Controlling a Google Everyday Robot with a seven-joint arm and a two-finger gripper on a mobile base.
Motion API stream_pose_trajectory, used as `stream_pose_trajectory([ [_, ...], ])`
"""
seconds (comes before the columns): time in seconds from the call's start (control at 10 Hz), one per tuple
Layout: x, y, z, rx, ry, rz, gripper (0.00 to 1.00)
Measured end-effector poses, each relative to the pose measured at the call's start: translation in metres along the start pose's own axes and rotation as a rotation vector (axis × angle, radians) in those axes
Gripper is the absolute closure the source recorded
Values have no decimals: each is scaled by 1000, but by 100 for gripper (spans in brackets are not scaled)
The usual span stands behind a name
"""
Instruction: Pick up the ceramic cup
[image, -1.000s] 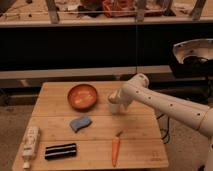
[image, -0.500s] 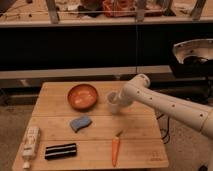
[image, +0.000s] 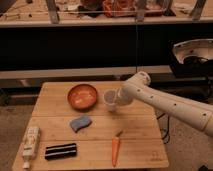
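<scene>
The ceramic cup (image: 109, 99) is a small whitish tapered cup standing upright near the middle of the wooden table (image: 140, 132), just right of the orange-brown bowl (image: 82, 96). My gripper (image: 117, 98) reaches in from the right on a white arm (image: 165, 102) and is right against the cup's right side, hiding part of it. I cannot tell whether the cup rests on the table or is lifted.
A blue sponge (image: 80, 122) lies in front of the bowl. A carrot (image: 115, 149) lies at the front centre. A black striped bar (image: 61, 150) and a white bottle (image: 30, 144) lie at the front left. A dark shelf runs behind the table.
The arm's end has shifted slightly at the cup. The cup stays in almost the same place beside the bowl. Nothing else has moved.
</scene>
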Motion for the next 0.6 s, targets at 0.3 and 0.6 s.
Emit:
stream_pose_trajectory([
  [0.3, 0, -7, -10, 6, 4, -23, 100],
  [0.6, 2, -16, -27, 10, 6, -37, 100],
])
